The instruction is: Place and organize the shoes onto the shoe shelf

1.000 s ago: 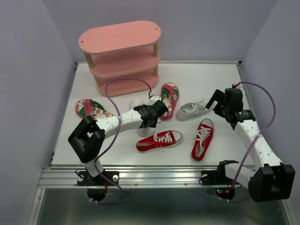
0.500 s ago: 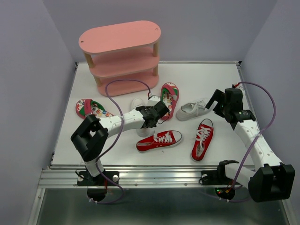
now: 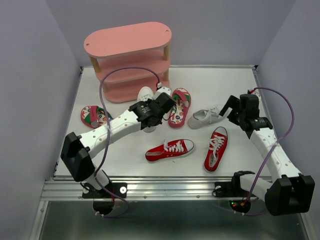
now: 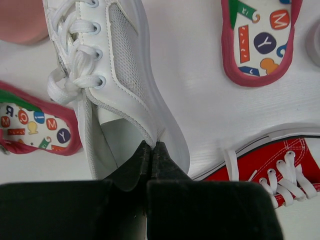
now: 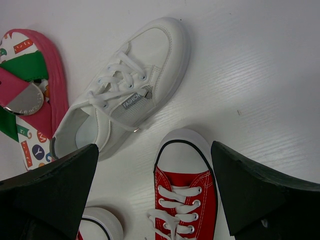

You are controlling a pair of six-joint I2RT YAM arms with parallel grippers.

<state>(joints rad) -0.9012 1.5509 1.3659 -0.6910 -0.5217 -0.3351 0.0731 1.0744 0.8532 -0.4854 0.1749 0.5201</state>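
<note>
your right end effector (image 5: 154,150) sits wide open, dark fingers (image 5: 47,195) filling both lower corners. between them a red sneaker (image 5: 186,200) points toe-up. a white sneaker (image 5: 125,100) lies mid-frame on the bench (image 5: 260,65), a flip-flop (image 5: 30,67) at the left edge just beside its heel.

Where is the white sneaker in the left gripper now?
The white sneaker is centre-left in the top view, in front of the shelf, with a flip-flop to its right.

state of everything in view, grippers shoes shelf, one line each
left gripper: shut on white sneaker
white sneaker: gripped at collar, not on shelf
right gripper: open, empty
other white sneaker: upright on table
red sneakers: on table, apart
flip-flops: flat on table, apart
shelf: upright, no shoes seen on it
</note>
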